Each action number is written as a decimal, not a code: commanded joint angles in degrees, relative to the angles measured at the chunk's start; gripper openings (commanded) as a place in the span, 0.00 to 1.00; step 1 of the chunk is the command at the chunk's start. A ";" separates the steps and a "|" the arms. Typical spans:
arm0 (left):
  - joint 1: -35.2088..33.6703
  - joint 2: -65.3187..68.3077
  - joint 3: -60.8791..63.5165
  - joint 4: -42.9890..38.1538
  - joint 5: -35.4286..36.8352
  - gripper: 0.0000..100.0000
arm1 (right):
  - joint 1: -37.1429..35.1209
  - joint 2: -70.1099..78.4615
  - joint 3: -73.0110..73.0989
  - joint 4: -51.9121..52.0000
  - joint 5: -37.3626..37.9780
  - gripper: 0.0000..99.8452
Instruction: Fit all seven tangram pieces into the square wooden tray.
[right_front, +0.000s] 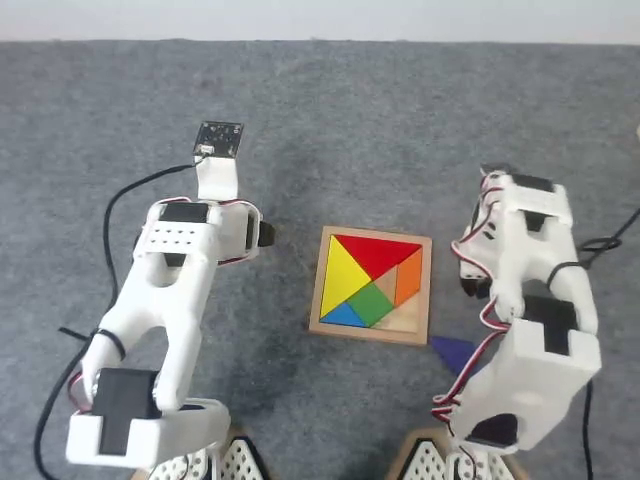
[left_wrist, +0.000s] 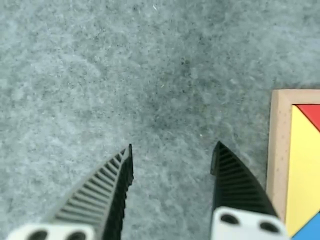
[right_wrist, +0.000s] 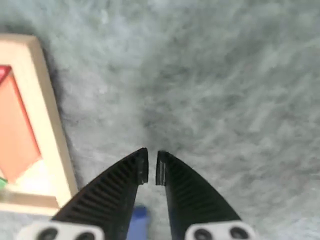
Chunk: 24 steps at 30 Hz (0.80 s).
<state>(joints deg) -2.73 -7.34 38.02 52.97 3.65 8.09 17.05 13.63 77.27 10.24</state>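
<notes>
The square wooden tray (right_front: 323, 283) lies mid-table holding red (right_front: 377, 252), yellow (right_front: 343, 278), orange (right_front: 408, 278), green (right_front: 372, 303) and blue (right_front: 343, 314) pieces, with pale bare wood at its near right corner. A dark blue-purple piece (right_front: 455, 350) lies on the carpet outside that corner, beside the right arm. My left gripper (left_wrist: 174, 150) hangs open over bare carpet just left of the tray (left_wrist: 280, 150). My right gripper (right_wrist: 151, 160) is shut and empty, just right of the tray's rim (right_wrist: 52, 130). The blue-purple piece (right_wrist: 138, 220) shows behind its fingers.
Grey carpet covers the whole table, with open room on the far side and to the left. Both arm bases (right_front: 150, 430) stand at the near edge, with cables trailing beside them.
</notes>
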 joint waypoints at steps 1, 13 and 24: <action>-0.44 -2.90 -0.13 -1.14 -0.26 0.24 | 0.66 -1.71 -3.78 6.20 10.29 0.04; -0.09 -2.81 -0.22 -1.32 -0.26 0.24 | -7.08 -39.43 22.59 9.98 31.91 0.11; -0.44 -2.81 -0.13 -1.14 -0.26 0.24 | -25.01 -45.67 41.23 3.38 28.31 0.20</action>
<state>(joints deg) -2.73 -7.34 38.02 52.97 3.65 -15.82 -29.89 55.03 81.67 39.34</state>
